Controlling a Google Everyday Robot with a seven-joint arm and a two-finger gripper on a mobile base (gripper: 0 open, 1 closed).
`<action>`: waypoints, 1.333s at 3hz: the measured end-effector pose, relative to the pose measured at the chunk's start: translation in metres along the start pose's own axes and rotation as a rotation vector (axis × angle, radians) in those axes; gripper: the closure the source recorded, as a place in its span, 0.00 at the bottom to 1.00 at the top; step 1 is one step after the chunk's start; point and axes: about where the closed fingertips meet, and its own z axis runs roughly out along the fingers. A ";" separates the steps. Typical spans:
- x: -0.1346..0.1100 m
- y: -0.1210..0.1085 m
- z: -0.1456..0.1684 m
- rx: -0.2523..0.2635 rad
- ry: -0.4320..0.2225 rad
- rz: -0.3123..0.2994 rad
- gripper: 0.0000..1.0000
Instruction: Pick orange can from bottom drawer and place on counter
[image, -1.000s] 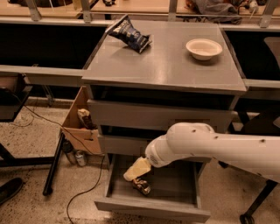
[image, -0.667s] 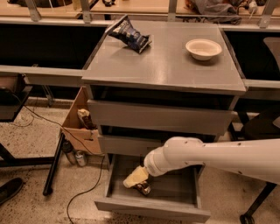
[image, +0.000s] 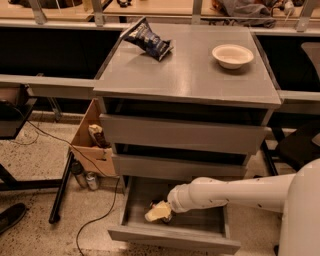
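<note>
Cream end effector (image: 159, 212) inside bottom drawer (image: 180, 240)

Counter (image: 190, 75): bag (image: 146, 39) back-left — bowl (image: 232, 55) back-right.
Bottom drawer (image: 175, 237): gripper (image: 159, 212) inside, left half — below the counter.

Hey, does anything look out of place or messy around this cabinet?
Nothing looks spilled or broken. A crumpled chip bag lies askew on the counter, and the bottom drawer stands pulled out with the hand down inside it.
</note>
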 end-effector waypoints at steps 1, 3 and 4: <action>0.030 -0.027 0.040 0.007 -0.053 0.022 0.00; 0.069 -0.044 0.085 -0.018 -0.105 0.082 0.00; 0.072 -0.053 0.111 -0.035 -0.111 0.101 0.00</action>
